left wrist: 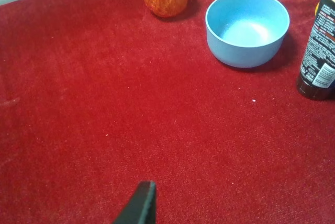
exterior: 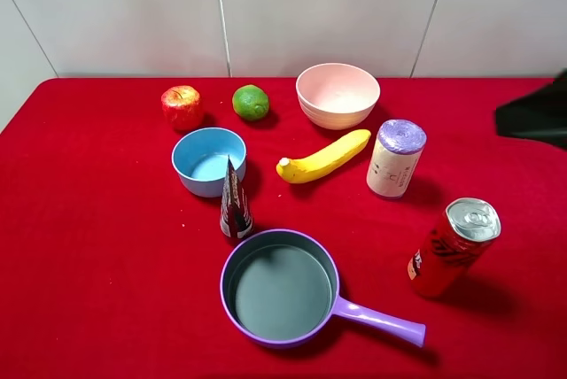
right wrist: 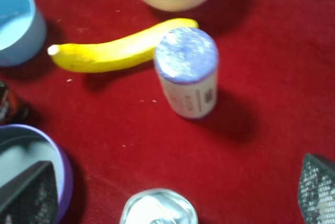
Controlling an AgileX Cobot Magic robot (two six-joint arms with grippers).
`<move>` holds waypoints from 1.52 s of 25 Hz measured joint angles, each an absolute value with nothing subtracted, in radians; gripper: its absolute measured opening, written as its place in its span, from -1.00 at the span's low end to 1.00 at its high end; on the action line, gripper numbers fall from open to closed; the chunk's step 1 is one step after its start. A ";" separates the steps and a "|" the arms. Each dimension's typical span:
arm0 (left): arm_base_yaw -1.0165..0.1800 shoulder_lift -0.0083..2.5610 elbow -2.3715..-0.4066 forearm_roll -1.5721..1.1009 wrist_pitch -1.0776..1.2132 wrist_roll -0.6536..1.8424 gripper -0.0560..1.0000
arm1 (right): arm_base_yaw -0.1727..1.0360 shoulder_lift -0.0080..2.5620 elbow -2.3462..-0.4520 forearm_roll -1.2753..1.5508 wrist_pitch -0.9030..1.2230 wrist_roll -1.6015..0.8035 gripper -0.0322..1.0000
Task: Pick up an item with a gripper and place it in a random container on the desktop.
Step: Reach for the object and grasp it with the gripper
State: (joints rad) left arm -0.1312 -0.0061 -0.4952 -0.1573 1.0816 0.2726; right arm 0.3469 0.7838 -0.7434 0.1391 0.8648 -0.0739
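Mostly, we see little of the left claw (left wrist: pixel 140 207). A single dark fingertip pokes into the left wrist view and its partner is out of frame, so we cannot tell whether it is spread or closed. The right claw (right wrist: pixel 172 190) stands wide and grips nothing. One fingertip hangs over the rim of the purple pan (right wrist: pixel 58 153) and the other sits far across at the frame's edge. Under the gap lies the blurred, cut-off top of the red can (right wrist: pixel 158 209). From the high camera the right arm (exterior: pixel 536 115) is only a black shape clipped by the right border.

The item (exterior: pixel 234 200) stands upright on the desktop (exterior: pixel 89 264), point up, between the blue bowl (exterior: pixel 208 160) and the pan. It is just beside both, and we cannot tell whether it touches either. The left wrist view cuts it at the frame edge. In the right wrist view it is only a dark smear.

The container (exterior: pixel 337 94) sits near the back edge of the cloth, with the banana (exterior: pixel 323 158) just in front of it. The right wrist view shows only the container's near wall and rim and part of its inside.

Bare cloth stretches across the left and front left of the desktop. A narrower lane runs between the banana and the pan, and the pan's handle reaches toward the front edge.
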 joint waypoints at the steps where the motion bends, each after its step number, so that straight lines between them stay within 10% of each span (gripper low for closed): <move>1: -0.131 -0.006 -0.495 -0.157 1.082 0.273 0.99 | 0.372 0.804 -0.746 0.136 0.853 -0.074 0.41; 21: -0.131 -0.006 -0.495 -0.157 1.082 0.273 0.99 | 0.759 1.231 -0.894 0.125 0.646 -0.040 0.41; 38: -0.131 -0.006 -0.495 -0.157 1.082 0.273 0.99 | 0.839 1.579 -1.272 0.102 0.915 0.120 0.41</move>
